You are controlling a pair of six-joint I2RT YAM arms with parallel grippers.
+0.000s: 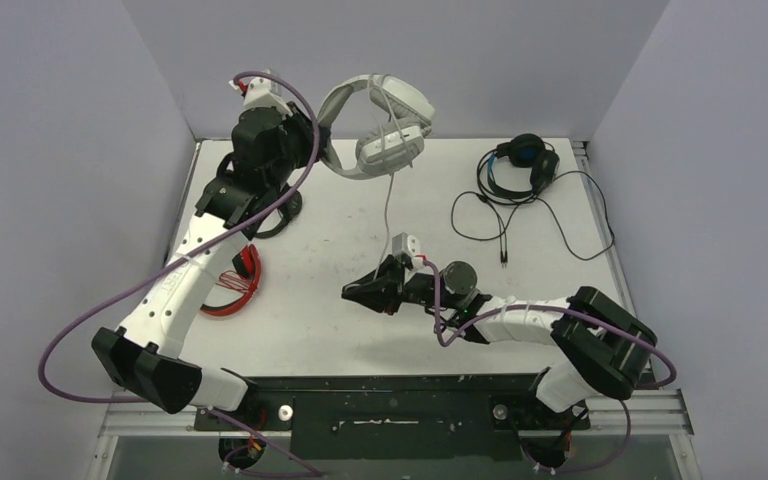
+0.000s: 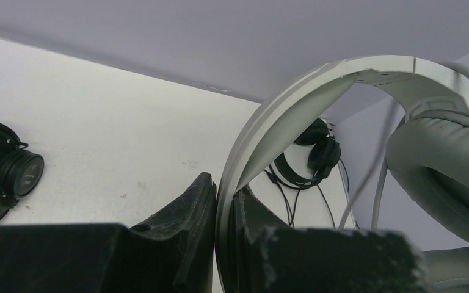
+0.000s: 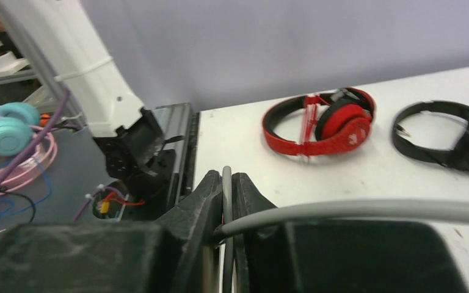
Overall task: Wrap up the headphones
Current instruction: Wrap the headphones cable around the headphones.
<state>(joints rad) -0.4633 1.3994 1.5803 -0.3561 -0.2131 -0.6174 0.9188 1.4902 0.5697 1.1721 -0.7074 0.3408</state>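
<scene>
1. Showing the red-and-black headset point(image 1: 241, 284) lying flat at the left of the table point(image 1: 310, 335), partly hidden under the left arm point(image 1: 185, 270).
2. Showing the small all-black headset point(image 1: 272, 212) lying farther back, also partly covered by that arm. In the right wrist view, sitting near the red-and-black one but not touching it.
3. Gripping the white-grey headset point(image 1: 380, 125) by its headband point(image 2: 269, 122) with the left gripper point(image 2: 223, 195), fingers pressed against both faces of the band. Holding the headset raised above the far left-centre of the table, with the ear cups point(image 2: 446, 165) hanging to the right of the gripper.
4. Letting the thin grey cable point(image 1: 388, 200) hang from the raised headset down toward the middle of the table.
5. Pinching that cable with the right gripper point(image 3: 226, 183), which is raised over the middle of the table with its fingers closed tight on the strand running between them.
6. Showing the black-and-blue headset point(image 1: 520, 165) resting at the far right of the table, well apart from both grippers. Its dark cable point(image 1: 580, 215) is spreading in loose loops over the surface beside it.
</scene>
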